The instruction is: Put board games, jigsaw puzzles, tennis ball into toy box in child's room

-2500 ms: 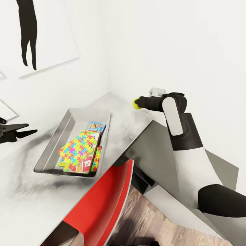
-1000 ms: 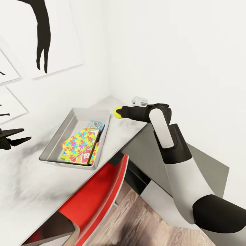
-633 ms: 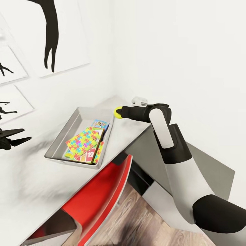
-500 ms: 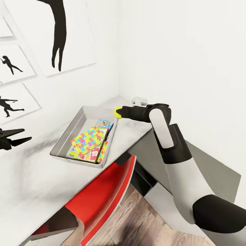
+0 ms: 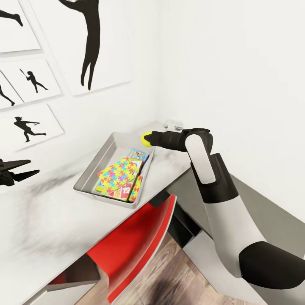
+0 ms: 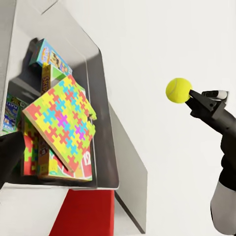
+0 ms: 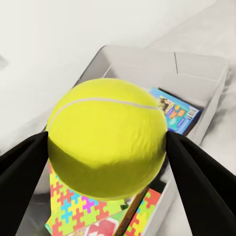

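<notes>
My right gripper [image 5: 149, 139] is shut on the yellow-green tennis ball [image 5: 146, 138], held in the air over the far right corner of the toy box [image 5: 111, 148]. This grey tray sits on the pale table [image 5: 59, 220]. Inside it, a jigsaw puzzle [image 5: 118, 173] lies tilted on a game box marked "12" [image 5: 126, 192], with a small blue board game [image 5: 138, 154] behind them. In the right wrist view the ball [image 7: 107, 136] sits between my dark fingers [image 7: 200, 181], above the tray [image 7: 162, 54]. Far from the tray, my left gripper [image 5: 26, 167] hangs open and empty.
A red chair [image 5: 137, 237] is tucked under the table's front edge below the tray. The lower dark grey desk section [image 5: 262, 220] runs to the right under my right arm. White walls with black silhouette posters [image 5: 91, 42] close the corner behind the tray.
The view has swung, so the tray and posters sit further right in the picture. My right gripper, still shut on the ball, has moved from beside the tray to over its far corner.
</notes>
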Available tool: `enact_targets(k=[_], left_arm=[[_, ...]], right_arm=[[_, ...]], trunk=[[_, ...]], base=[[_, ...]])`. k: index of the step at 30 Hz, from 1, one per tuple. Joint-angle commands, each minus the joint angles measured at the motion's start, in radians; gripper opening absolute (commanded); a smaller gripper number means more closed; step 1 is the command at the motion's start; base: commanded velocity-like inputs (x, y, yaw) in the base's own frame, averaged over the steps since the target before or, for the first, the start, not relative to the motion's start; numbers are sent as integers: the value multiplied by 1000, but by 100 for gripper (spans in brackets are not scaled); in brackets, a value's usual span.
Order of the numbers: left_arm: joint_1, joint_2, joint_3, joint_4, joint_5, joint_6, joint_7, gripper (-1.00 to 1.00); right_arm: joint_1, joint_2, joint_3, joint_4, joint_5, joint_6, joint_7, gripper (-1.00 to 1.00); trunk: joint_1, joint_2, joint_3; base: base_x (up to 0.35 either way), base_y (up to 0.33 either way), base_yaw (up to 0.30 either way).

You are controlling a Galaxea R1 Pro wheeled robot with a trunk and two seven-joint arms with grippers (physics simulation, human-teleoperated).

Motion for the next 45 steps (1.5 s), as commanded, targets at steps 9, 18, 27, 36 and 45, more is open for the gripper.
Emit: enact_targets(k=[9,18,27,36,45], left_arm=[[-1,-1,-2,0,2,8,-2,100],[-1,-3,-3,0,2,8,0,100],[4,-1,-4,7,-13,-31,0,100],[11,-1,-4,119,-108,-104,-3,100],[12,-4,-5,380,-259,-283,-133,100]], right_arm=[[-1,0,0,-1,-10,2,-10,-100],[-1,0,0,-1,-11,2,-10,-100],[9,0,-2,-4,-11,2,-8,-100],[13,0,-1,-3,-11,2,-7,-100],[13,0,0,-3,-10,2,-7,-100]], trunk=[[1,-2,13],[1,-2,27],[1,-2,40],[1,-2,54],[1,-2,69]], base=[[0,0,80],[0,0,-132],[0,0,-171],[0,0,-130],[0,0,-40]])
